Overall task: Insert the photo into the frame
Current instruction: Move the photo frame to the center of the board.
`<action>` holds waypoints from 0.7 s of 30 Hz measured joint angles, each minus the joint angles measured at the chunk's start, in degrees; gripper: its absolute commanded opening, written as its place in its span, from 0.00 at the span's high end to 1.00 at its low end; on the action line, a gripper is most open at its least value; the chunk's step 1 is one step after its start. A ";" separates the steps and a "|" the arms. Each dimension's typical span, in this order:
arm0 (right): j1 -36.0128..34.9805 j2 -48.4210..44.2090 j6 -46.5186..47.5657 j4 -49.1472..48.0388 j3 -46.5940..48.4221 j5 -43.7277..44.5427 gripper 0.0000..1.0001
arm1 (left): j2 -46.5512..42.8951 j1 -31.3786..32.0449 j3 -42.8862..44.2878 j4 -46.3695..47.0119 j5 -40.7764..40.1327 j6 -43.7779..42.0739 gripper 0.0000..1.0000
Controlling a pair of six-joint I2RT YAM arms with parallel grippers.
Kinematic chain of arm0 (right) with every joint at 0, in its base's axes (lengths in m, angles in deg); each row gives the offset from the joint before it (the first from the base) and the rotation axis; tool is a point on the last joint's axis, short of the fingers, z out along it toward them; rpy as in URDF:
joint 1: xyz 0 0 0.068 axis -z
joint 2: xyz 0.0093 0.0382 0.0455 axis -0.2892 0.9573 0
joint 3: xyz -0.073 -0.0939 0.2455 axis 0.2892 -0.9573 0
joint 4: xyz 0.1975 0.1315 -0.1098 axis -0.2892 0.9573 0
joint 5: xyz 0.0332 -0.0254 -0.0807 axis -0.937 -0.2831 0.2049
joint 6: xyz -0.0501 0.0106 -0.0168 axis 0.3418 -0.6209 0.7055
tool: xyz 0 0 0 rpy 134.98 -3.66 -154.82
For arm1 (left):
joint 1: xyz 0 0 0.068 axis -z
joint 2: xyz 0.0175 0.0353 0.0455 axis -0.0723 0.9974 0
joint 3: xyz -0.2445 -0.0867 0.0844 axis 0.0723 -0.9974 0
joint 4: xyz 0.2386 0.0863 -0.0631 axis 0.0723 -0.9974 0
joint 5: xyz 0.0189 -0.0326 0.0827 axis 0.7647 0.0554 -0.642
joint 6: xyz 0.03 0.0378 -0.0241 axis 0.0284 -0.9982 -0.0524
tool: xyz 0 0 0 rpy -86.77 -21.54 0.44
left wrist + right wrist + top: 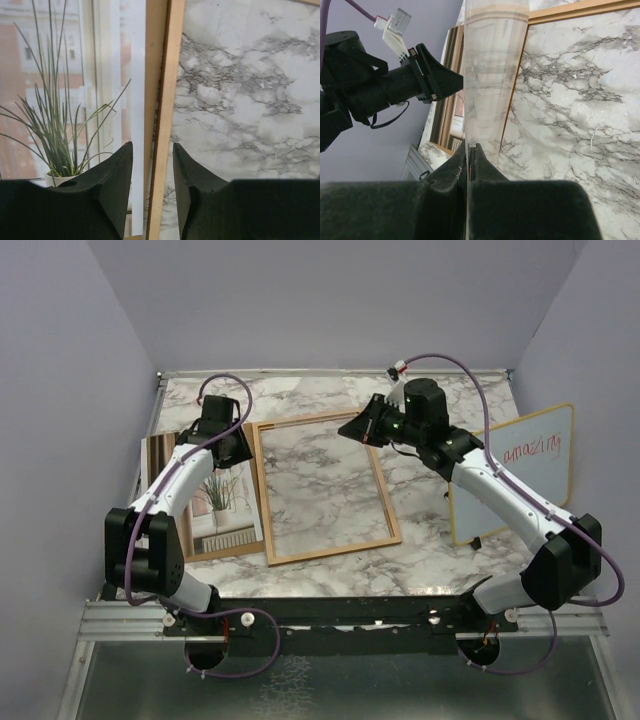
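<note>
Left end effector hovers slightly open above the frame rim, my right end effector pinching a clear pane — the photo, light and floppy, lies just beside; I'd take its white border.

a robot lab cell: plain lilac walls box in a marble-patterned table, arm bases sit on an aluminium rail, and a whiteboard leans just right of the right arm.
</note>
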 measured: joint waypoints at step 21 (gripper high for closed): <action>1.49 6.80 -6.91 -8.02 -4.17 -5.20 1.00 | 5.27 -1.92 -6.27 2.56 -0.44 4.00 0.66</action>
